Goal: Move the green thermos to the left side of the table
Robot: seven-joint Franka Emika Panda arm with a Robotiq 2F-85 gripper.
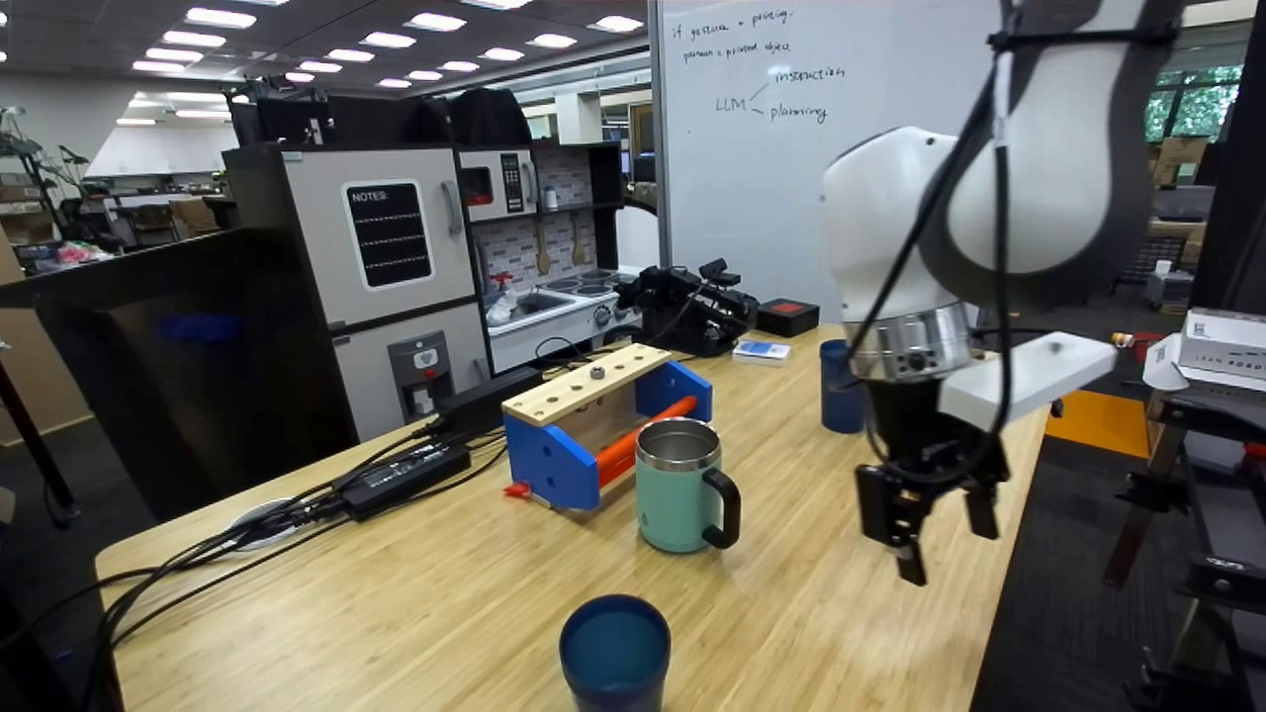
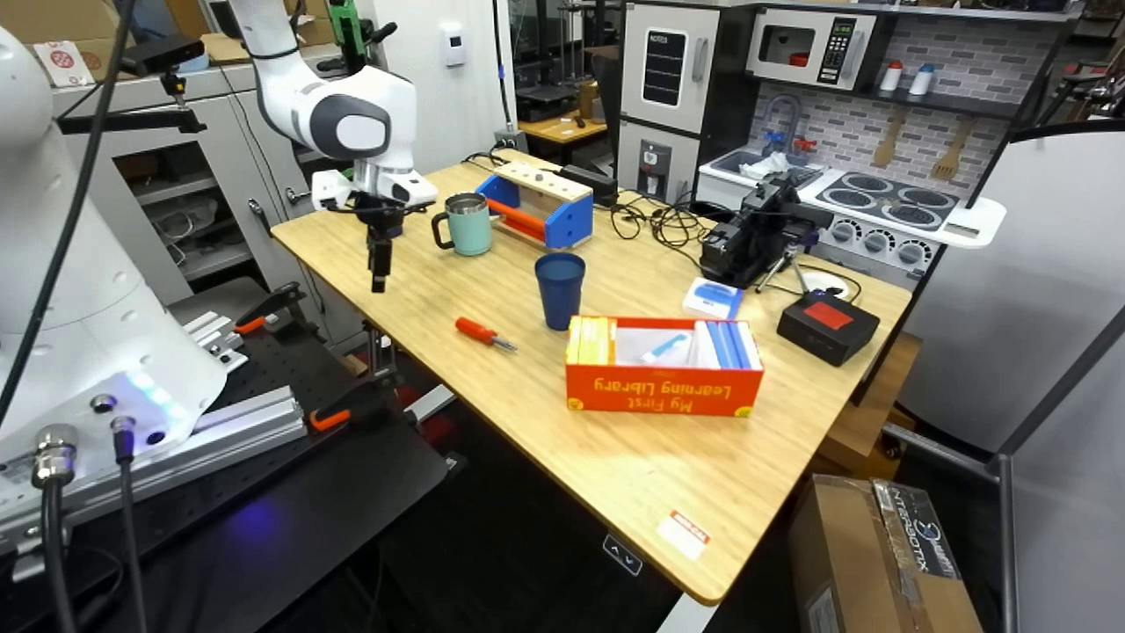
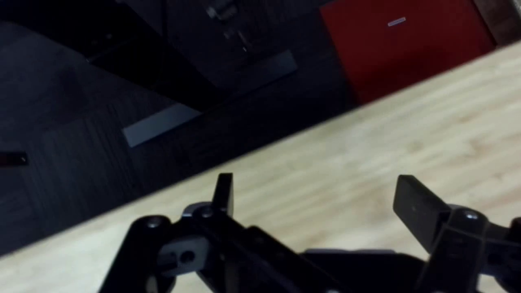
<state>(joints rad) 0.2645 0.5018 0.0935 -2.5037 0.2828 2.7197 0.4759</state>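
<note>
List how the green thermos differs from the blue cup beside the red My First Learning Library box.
The green thermos is pale teal-green, while the blue cup is dark navy.
The thermos has a black handle; the cup shows none.
The thermos looks squatter and straighter-sided; the cup narrows more towards its base.
Shared: the thermos and cup both stand upright, open-topped, on the table.
</note>
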